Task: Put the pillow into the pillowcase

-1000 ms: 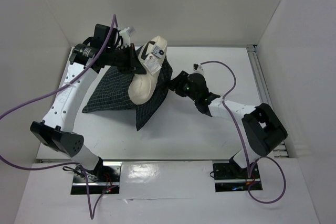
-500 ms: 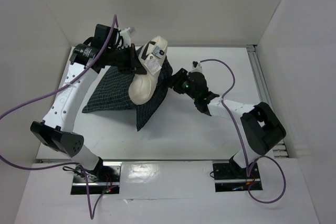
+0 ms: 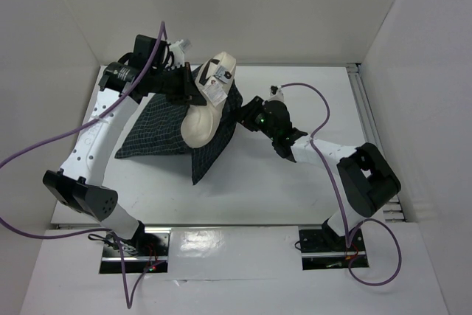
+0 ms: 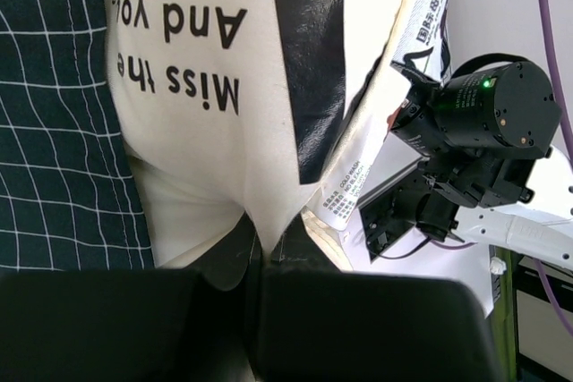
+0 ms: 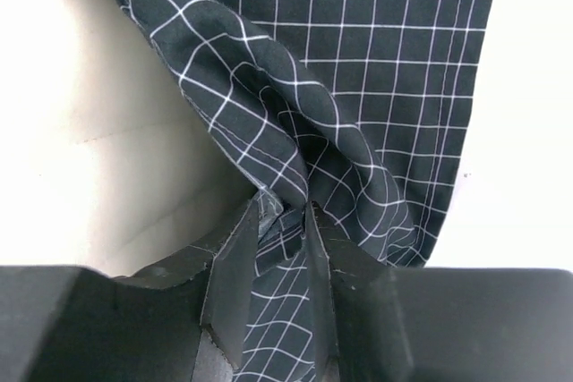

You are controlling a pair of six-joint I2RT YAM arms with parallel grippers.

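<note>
1. Top view: the left arm is run from lower left up to upper left, then bent in toward centre. The left gripper is set at the left side of the pillow, about midway along.
2. Top view: the right arm is reached from lower right toward centre. The right gripper is placed at the right edge of the pillowcase.
3. Top view: the pillow is seen at upper centre, printed end up and lower end bordered by check cloth. How far inside it sits cannot be told. Bare table is left at the front and right.
4. Left wrist view: the fingers are pressed together at bottom centre, with cream pillow fabric pinched between them. Check cloth is seen at left, and a tag hangs right of the pillow.
5. Right wrist view: the fingers are drawn nearly together, with a fold of pillowcase between them, not yet pinched. The pillow is seen at left and bare table at right.
</note>
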